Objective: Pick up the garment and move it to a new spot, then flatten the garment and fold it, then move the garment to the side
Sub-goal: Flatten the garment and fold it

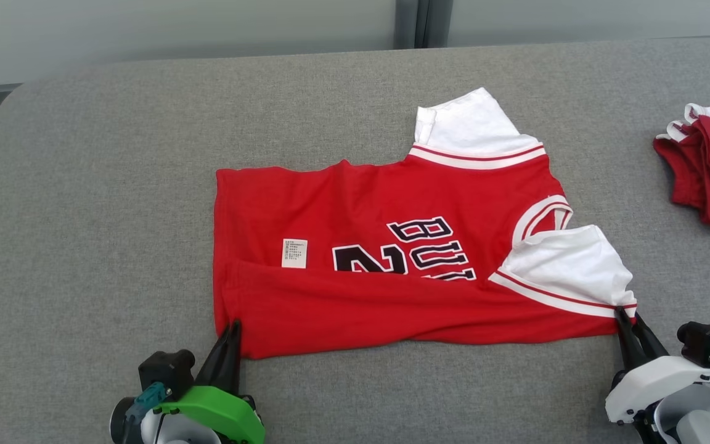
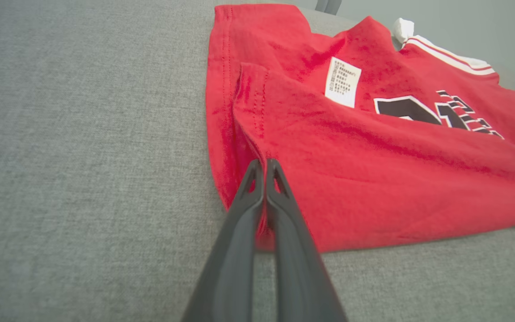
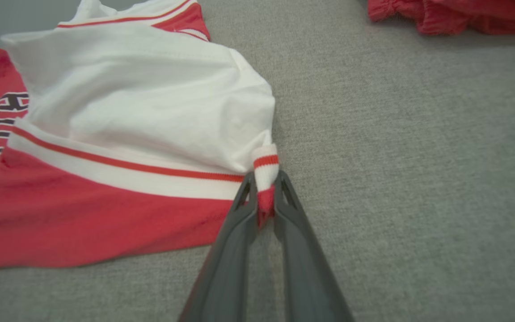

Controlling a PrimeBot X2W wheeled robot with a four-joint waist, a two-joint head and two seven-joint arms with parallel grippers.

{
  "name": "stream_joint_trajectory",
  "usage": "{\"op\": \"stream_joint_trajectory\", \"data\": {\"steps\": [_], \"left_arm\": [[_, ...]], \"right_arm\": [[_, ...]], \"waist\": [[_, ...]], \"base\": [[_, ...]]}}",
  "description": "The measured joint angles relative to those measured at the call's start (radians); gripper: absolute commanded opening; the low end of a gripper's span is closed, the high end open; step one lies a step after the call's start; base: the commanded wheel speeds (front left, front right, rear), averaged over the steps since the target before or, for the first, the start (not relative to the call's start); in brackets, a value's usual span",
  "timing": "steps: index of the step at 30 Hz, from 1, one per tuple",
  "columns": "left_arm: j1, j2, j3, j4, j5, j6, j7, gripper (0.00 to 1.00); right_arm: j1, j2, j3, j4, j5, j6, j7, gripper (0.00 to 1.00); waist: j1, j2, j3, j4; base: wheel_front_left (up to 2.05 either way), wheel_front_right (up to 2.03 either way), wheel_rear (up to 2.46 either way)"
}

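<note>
The garment [image 1: 392, 203] is a red jersey with white sleeves and black lettering. It lies spread on the grey padded surface [image 1: 84, 216], its near long edge folded up over the front. My left gripper [image 1: 235, 325] is shut on the garment's near left hem corner; in the left wrist view the fingers [image 2: 239, 214] press together with red cloth [image 2: 373, 170] pinched between them. My right gripper [image 1: 625, 311] is shut on the near right corner, by the white sleeve [image 3: 141, 98]. There the striped trim [image 3: 265, 163] bunches between the tips of the right gripper [image 3: 264, 179].
A pile of folded red garments [image 1: 709, 166] lies at the far right of the surface, also seen as the red pile [image 3: 454, 15] at the top of the right wrist view. A white care label [image 1: 294, 253] faces up on the jersey. Open grey surface stretches to the left.
</note>
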Motion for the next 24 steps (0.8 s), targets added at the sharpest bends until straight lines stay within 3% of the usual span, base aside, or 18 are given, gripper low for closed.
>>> {"op": "stream_joint_trajectory", "data": {"steps": [24], "left_arm": [[0.127,-0.002,0.108,0.126,0.038,-0.003,0.0,0.0]], "right_arm": [[0.122,0.001,0.067,-0.001,0.051,0.0,0.0,0.0]], "waist": [[0.0,0.0,-0.156,0.003]], "base": [[0.0,0.0,0.0]]}}
